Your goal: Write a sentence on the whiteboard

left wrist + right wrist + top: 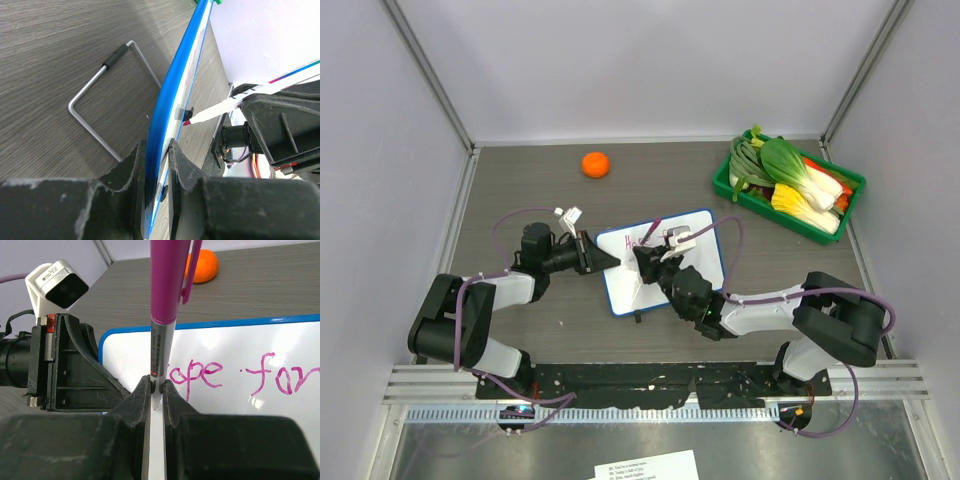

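Pink marker pinched tight in the right gripper, tip at the whiteboard mid-worktop nearer the front edge, left gripper clamped on its left rim; the sentence shows "Hope for", so writing is midway, and the next move likely needs a second line.

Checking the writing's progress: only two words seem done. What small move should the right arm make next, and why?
Probably lower the marker onto the whiteboard just under "Hope" and start the next word. The sentence reads only "Hope for", the right gripper holds the marker over that bare spot, and the left gripper clamps the board's edge.
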Controlling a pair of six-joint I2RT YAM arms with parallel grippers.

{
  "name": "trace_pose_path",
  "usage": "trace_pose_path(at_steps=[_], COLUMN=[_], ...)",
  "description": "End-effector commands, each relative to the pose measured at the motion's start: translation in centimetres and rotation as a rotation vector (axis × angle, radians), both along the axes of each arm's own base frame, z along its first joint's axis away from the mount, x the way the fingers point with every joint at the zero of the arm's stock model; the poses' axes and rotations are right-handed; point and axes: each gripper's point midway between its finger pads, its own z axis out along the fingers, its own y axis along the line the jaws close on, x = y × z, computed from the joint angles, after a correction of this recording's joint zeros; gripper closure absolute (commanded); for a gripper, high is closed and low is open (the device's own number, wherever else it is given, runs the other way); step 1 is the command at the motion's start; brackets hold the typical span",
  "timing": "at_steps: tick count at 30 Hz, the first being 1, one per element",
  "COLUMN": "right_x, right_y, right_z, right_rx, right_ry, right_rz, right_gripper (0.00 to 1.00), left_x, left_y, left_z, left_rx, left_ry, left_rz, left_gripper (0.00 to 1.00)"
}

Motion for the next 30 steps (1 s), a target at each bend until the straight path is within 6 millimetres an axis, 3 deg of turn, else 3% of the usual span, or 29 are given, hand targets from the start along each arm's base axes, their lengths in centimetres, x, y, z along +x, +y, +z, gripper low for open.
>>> trace_pose_path(at_steps=[1, 12, 30], right_x=[0.7, 0.6, -0.4], right_y=[0.3, 0.2, -0.2], right_z=[2.3, 0.2, -1.0], right_rx=[0.071, 0.033, 0.011], right_ry=[-0.040, 0.002, 0.055], right_rz=[-0.043, -0.041, -0.012], right_gripper=[0.99, 1.00, 0.99], left_x=[0.7, 0.6, 0.6], left_y=[3.0, 2.9, 2.7], left_z=[-5.4, -5.3, -5.2], left_rx=[0.153, 0.152, 0.151], left_ry=[0.121, 0.119, 0.112], left_rz=[0.162, 0.158, 0.150], left_gripper=[1.00, 1.00, 1.00])
